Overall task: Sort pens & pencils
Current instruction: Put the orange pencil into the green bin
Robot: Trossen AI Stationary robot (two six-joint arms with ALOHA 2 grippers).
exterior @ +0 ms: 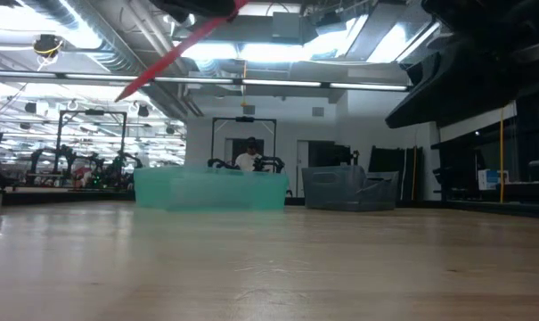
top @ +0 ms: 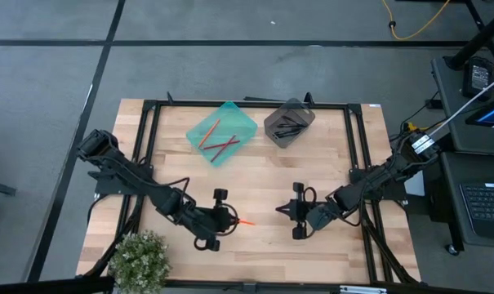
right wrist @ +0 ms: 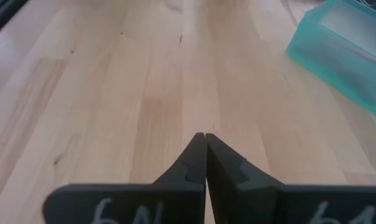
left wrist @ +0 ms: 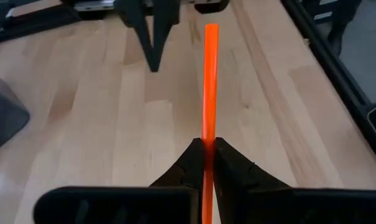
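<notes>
The left gripper (top: 227, 217) sits at about 7 o'clock on the counter (top: 255, 175), clamped tight on 1 orange pencil (left wrist: 209, 81). The pencil pokes out past the fingertips toward the counter's middle and hangs in the air, not resting on the wood, so I judge it is being carried to a bin.

The teal bin (top: 221, 132) at about 11 o'clock already holds 3 or so red pencils (top: 216, 140), so that looks like the pencil's home. The grey bin (top: 289, 122) just beside it, at about 1 o'clock, holds the black pens (top: 289, 127). Keeping 2 bins side by side gives each kind its own place and a short reach from either arm.

The right gripper (top: 296, 211) waits at about 5 o'clock, facing the left one, fingers pressed together on nothing. I see no loose sticks on the bare wood, so this pencil may be the last one.
</notes>
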